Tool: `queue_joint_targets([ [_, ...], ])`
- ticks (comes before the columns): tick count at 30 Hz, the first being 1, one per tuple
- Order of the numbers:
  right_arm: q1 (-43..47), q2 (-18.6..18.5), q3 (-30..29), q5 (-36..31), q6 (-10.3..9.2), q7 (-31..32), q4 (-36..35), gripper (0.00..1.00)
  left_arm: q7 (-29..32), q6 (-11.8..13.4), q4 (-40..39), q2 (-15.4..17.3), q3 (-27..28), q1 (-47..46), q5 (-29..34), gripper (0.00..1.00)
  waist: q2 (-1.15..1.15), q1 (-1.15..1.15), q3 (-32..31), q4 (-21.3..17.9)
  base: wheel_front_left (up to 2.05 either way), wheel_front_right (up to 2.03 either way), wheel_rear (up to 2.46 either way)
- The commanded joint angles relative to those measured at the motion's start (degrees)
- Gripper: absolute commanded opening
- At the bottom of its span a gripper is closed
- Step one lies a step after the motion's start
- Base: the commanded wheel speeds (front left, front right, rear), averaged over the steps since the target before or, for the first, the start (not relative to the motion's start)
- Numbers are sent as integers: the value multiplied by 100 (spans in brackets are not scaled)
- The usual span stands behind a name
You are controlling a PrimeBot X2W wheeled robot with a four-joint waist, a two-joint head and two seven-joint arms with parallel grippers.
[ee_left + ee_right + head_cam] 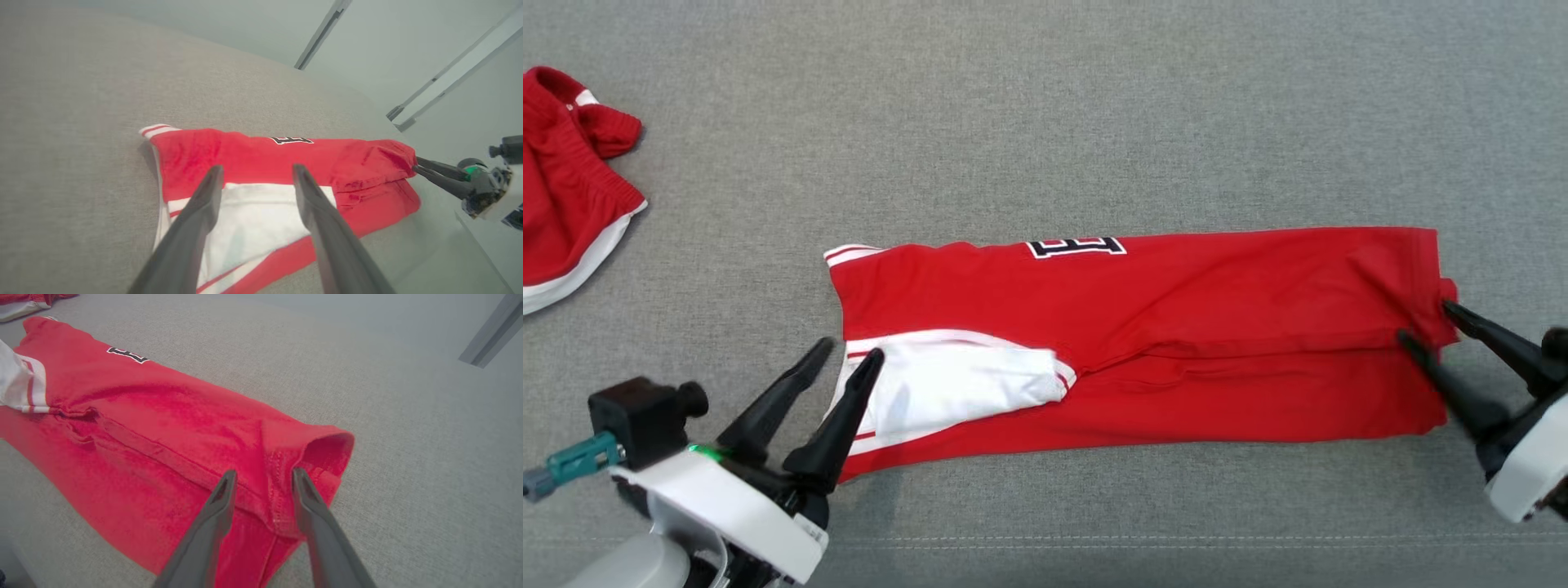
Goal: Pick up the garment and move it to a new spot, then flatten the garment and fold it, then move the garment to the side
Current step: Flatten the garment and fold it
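Garment [1176, 327]: folded into 1 long red band, flat on the grey surface [1045, 122].
Left gripper [852, 349]: 2 fingers [192, 228] spread wide, holding nothing. The white panel [947, 384] lies at and just beyond the tips.
Right gripper [1423, 320]: 2 fingers parted, nothing clamped. The hem [327, 453] lies between the tips.
Spare garment [564, 188]: well beyond the left fingers.

Spare clothing: we see a crumpled red piece [564, 180] with white trim, at the far left edge.
Surface: we see grey woven cloth [1045, 106], with a stitched seam [1176, 541] along its near side.
Background: we make out pale metal bars [322, 32].
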Motion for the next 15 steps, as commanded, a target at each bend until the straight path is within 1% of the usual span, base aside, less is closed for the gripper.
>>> queue_joint_targets([
  [1, 396, -128, -184, -5, 22, -76, -140, 100, -97, 94, -17, 198, 287, 6, -22, 100, 0, 0, -30, -35, 0, 0, 0],
  [4, 990, 179, -744, -70, 22, -76, -166, 100, -268, 436, 151, 68, 547, 261, 52, 100, 0, 0, -95, -97, 0, 0, 0],
  [7, 1529, 526, -1418, -150, 22, -76, -194, 100, -329, 859, 218, -16, 736, 377, 455, 100, 0, 0, -172, -110, 0, 0, 0],
  [8, 1706, 666, -1700, -148, 22, -76, -185, 100, -339, 1047, 242, -45, 808, 390, 633, 100, 0, 0, -213, -112, 0, 0, 0],
  [10, 2007, 996, -2275, -153, 22, -76, -278, 100, -350, 1329, 197, -142, 935, 411, 942, 100, 0, 0, -290, -133, 0, 0, 0],
  [12, 2263, 1320, -2880, -315, 22, -76, -304, 100, -354, 1614, 144, -227, 1084, 427, 1307, 100, 0, 0, -384, -165, 0, 0, 0],
  [14, 2427, 1630, -3305, -554, 22, -76, -333, 100, -355, 1827, 85, -329, 1195, 445, 1627, 100, 0, 0, -487, -202, 0, 0, 0],
  [15, 2427, 1630, -3305, -554, 22, -76, -333, 100, -355, 1827, 85, -329, 1195, 445, 1627, 100, 0, 0, -487, -202, 0, 0, 0],
])
